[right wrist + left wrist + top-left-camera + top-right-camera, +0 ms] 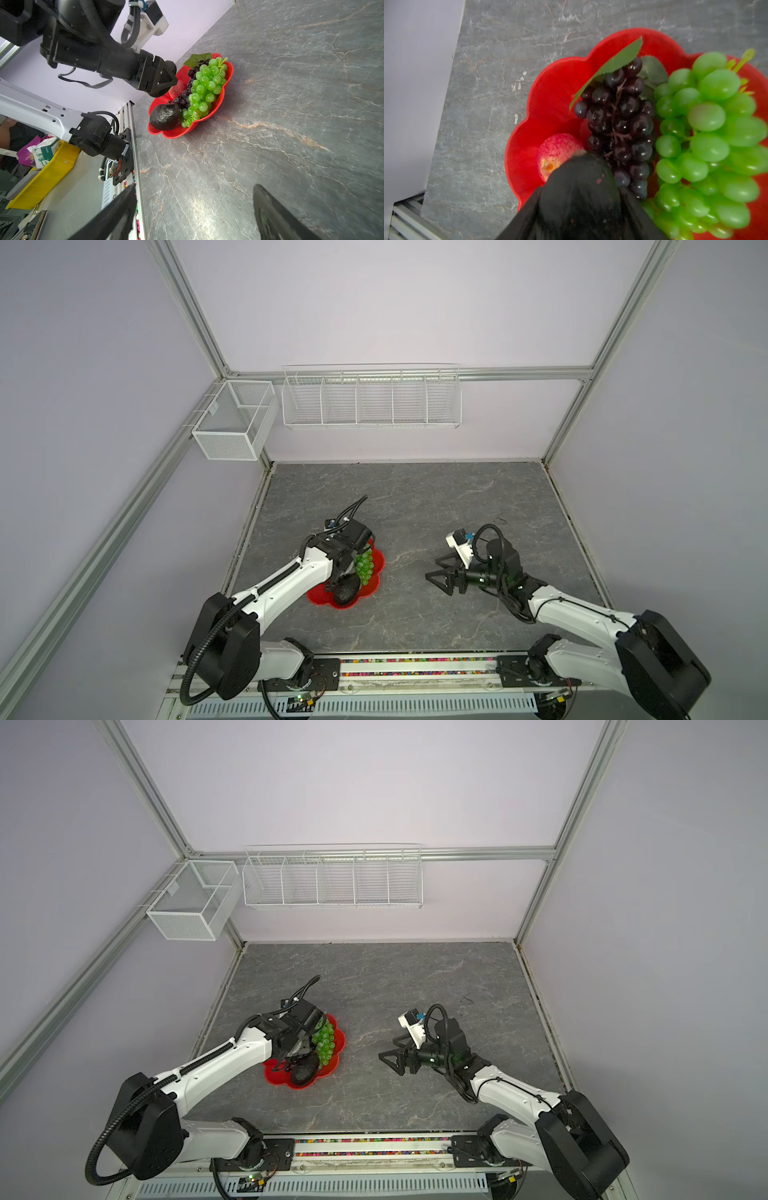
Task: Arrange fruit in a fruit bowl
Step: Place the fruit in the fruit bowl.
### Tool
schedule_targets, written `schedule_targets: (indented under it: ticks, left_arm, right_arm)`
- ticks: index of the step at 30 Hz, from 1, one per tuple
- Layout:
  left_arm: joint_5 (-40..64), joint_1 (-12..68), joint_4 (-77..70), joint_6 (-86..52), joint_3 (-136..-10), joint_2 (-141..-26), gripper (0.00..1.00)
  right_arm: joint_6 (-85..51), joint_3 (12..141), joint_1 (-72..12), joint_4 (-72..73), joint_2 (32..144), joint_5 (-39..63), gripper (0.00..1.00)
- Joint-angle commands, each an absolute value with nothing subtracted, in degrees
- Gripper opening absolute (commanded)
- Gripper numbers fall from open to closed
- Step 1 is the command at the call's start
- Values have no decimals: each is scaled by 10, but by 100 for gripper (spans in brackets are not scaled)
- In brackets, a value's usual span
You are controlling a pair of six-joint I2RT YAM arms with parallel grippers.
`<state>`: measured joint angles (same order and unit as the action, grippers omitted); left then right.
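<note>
Grey stone-look tabletop, pale walls. Over the bowl's left-wall side, the left gripper hangs with a black avocado between its jaws, stem end pointing away from the wrist. Can't tell if it's clamped or already slack: black fingers on black fruit, so the contact line is unreadable in the wrist view.

Reads as a drop-off. The fruit sits just above the gap between the red fruit and the purple grapes, probably the last free pocket.

The purple bunch lies along the middle with its leaf toward the far rim, and the green grapes lie alongside, touching it. At the end nearest the robot base a second avocado rests beside the lower ends of both bunches. The red bowl sits flat on the table, left of centre.

Well apart from the bowl, the right gripper hovers low with jaws spread, empty. Presumably parked out of the way.

Hidden:
- The bowl's centre is buried under fruit.
- Part of the red fruit is behind the avocado between the jaws.
- In both top views the left wrist largely covers the purple bunch and the red fruit.

The wire baskets on the back wall play no part.
</note>
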<state>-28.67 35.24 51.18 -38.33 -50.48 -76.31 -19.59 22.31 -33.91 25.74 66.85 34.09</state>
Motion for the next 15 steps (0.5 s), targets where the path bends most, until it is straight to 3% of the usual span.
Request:
schedule_targets:
  ticks: [1, 8, 15]
  left_arm:
    - [-283, 350, 510, -396, -500, -725, 66]
    - [-279, 355, 480, -363, -513, -669, 71]
    - [-282, 362, 348, -287, -466, -549, 73]
  right_arm:
    - [-182, 235, -343, 249, 658, 336, 88]
    - [-175, 226, -342, 233, 628, 300, 89]
    - [-207, 180, -285, 185, 520, 152, 89]
